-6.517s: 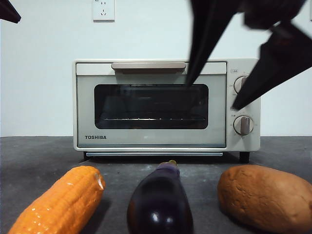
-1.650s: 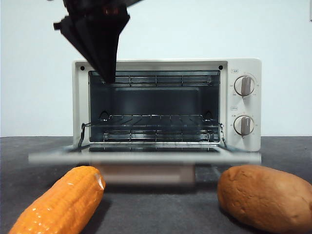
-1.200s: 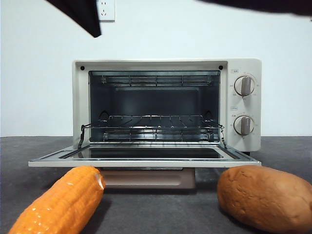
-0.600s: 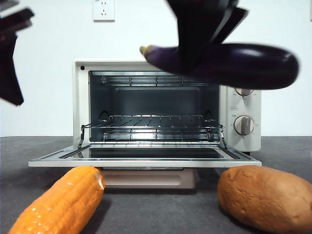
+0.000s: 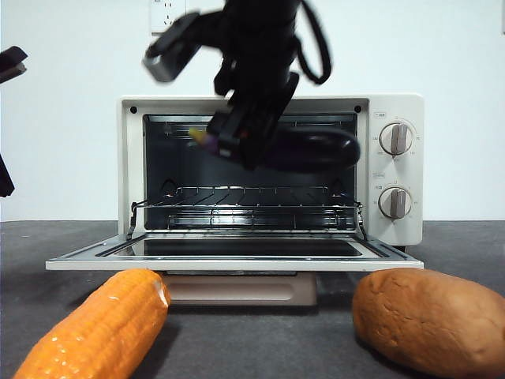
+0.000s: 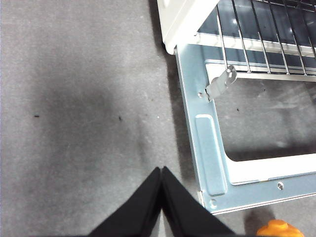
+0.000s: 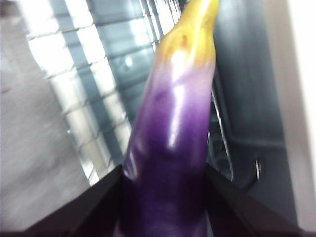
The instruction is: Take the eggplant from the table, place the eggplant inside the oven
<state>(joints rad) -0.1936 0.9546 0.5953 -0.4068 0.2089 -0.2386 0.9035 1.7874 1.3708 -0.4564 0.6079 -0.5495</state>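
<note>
The right end effector (image 5: 241, 138) clamps the eggplant (image 5: 308, 150) crosswise at the oven (image 5: 394, 170) mouth, above the rack (image 5: 248, 207); the left end effector (image 6: 161, 173) waits, closed.

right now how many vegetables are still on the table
2: the orange corn cob at front left and the brown potato-like lump at front right. The eggplant is held up at the oven opening.

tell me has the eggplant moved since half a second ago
Yes. The eggplant, held by the right gripper, moved from in front of the oven's upper right part to in front of its open cavity.
</note>
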